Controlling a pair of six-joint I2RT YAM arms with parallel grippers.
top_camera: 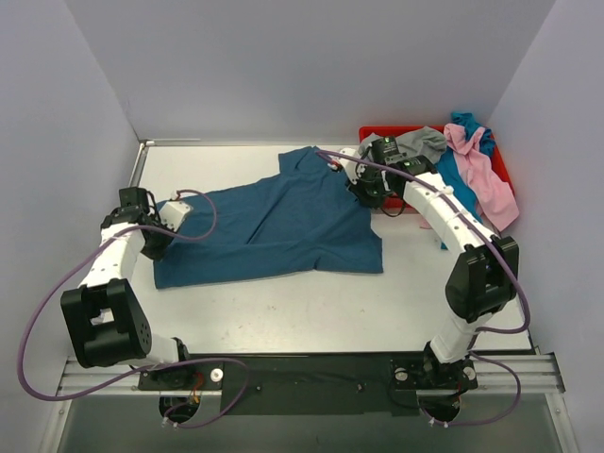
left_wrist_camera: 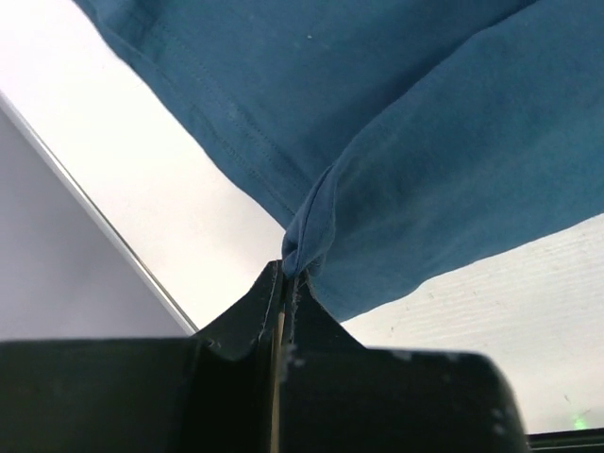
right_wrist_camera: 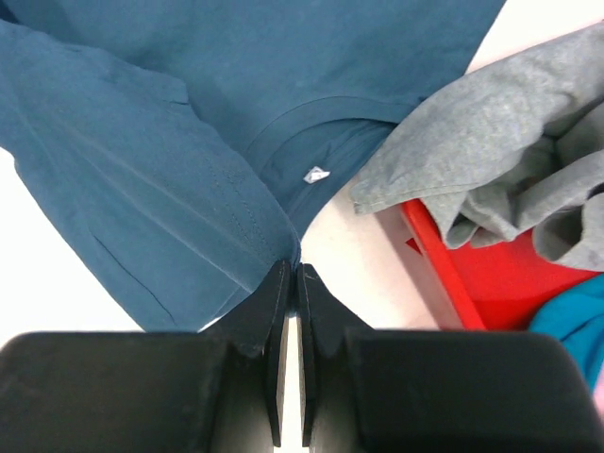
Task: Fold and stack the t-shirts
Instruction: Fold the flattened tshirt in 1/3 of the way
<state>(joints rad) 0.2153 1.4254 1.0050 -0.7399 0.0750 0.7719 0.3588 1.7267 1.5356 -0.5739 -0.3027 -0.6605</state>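
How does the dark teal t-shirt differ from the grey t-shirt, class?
The dark teal t-shirt lies spread across the table; the grey t-shirt is bunched over the rim of the red tray. The left pincer and right pincer pinch the dark teal t-shirt; neither grips the grey t-shirt. Both are soft cloth shirts.

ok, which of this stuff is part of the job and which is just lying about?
Job:
teal shirt, pinched by left gripper and right gripper
grey shirt
pink shirt
turquoise shirt

Lying about:
red tray
table
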